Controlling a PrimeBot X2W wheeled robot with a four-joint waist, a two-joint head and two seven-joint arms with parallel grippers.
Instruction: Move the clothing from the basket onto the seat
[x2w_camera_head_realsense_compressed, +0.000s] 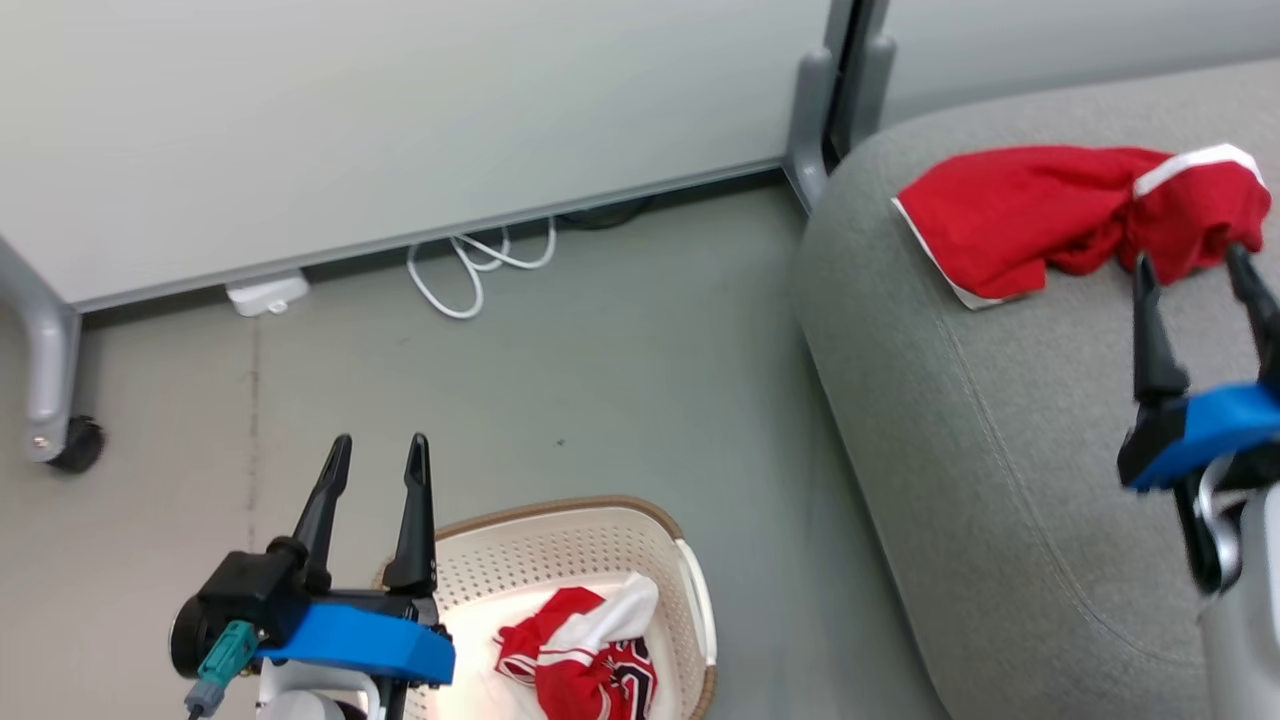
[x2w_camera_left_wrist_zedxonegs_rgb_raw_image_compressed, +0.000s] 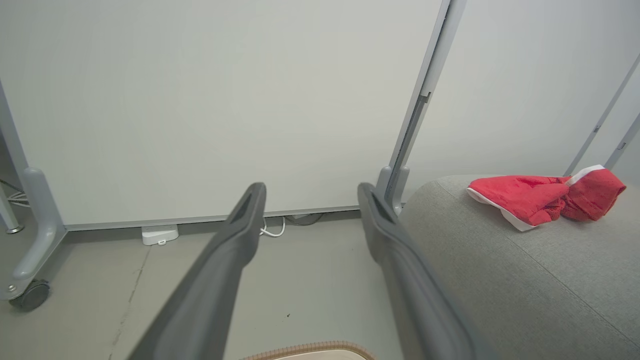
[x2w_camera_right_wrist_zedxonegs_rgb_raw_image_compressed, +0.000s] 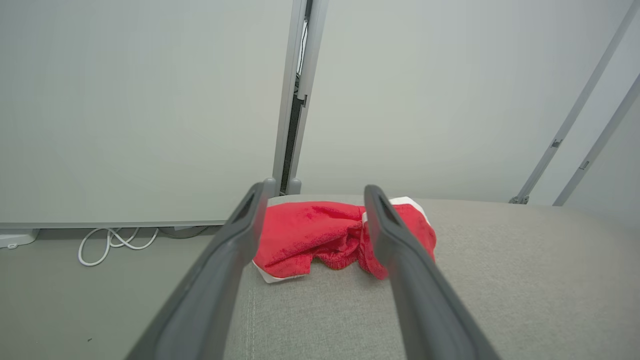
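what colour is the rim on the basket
Brown with a woven look, topping the cream-white basket. The head view shows it best.

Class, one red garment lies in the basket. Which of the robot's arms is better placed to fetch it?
Probably the left. The left gripper hangs open just beside the basket holding the red-and-white garment; the right gripper is open over the seat by the plain red garment, farther off.

A plain red garment (x2w_camera_head_realsense_compressed: 1040, 215) with thin white edging lies crumpled near the far edge of the light grey seat (x2w_camera_head_realsense_compressed: 1000, 430). A red-and-white garment (x2w_camera_head_realsense_compressed: 575, 655) sits bunched in the cream perforated basket (x2w_camera_head_realsense_compressed: 530, 560).
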